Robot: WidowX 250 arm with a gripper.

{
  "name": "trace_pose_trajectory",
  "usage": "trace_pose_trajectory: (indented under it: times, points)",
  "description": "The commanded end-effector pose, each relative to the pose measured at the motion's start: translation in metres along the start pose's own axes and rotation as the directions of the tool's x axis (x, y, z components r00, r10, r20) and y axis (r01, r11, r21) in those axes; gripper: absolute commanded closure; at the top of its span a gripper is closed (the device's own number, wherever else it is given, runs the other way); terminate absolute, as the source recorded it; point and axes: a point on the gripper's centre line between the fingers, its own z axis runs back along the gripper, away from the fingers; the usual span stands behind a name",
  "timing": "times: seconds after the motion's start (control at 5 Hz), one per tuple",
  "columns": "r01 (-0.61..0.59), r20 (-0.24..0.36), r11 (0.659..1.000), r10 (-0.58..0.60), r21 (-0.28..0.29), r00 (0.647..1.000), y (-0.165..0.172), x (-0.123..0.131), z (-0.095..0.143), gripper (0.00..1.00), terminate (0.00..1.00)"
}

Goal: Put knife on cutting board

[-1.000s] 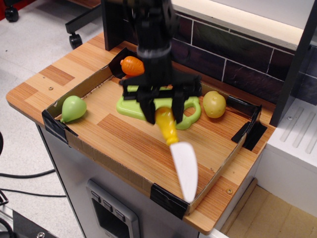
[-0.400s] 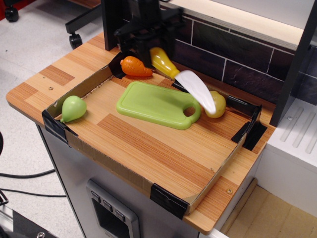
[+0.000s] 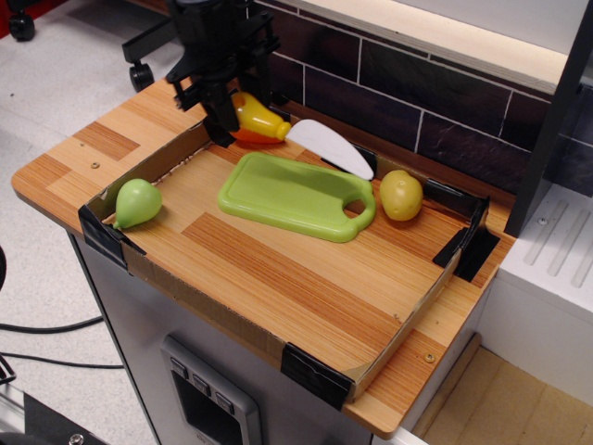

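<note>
The light-green cutting board (image 3: 287,193) lies flat in the shallow tray, its handle hole toward the right. My black gripper (image 3: 233,119) is at the tray's back left corner, behind the board. It is shut on the yellow handle of the knife (image 3: 260,120). The white blade (image 3: 330,146) points right and slightly forward, held over the board's back edge. The knife touches neither board nor tray floor.
An orange carrot (image 3: 248,138) lies under the knife handle, mostly hidden. A green pear (image 3: 136,202) sits at the tray's left corner. A yellow potato-like toy (image 3: 400,195) sits right of the board. Low cardboard walls (image 3: 398,329) ring the tray; a dark tiled wall (image 3: 398,102) stands behind.
The gripper has carried the knife from above the tray's front, up and back to the left rear corner. The blade has swung from pointing forward to pointing right.
</note>
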Motion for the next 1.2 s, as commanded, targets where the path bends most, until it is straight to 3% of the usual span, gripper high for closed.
trace_pose_trajectory:
  times: [0.0,0.6,0.8,1.0]
  points:
    - [0.057,-0.023,0.998,-0.058,-0.031,0.998,0.005,0.012,0.016,1.0,0.0]
    - [0.074,-0.024,0.996,-0.073,0.048,0.997,0.008,0.02,-0.011,1.0,0.0]
    - [0.108,0.008,0.991,-0.109,0.076,0.994,0.005,0.02,-0.017,0.0,0.0]
    - [0.129,0.007,0.99,-0.129,0.05,0.992,0.006,0.019,-0.015,0.0,0.0]
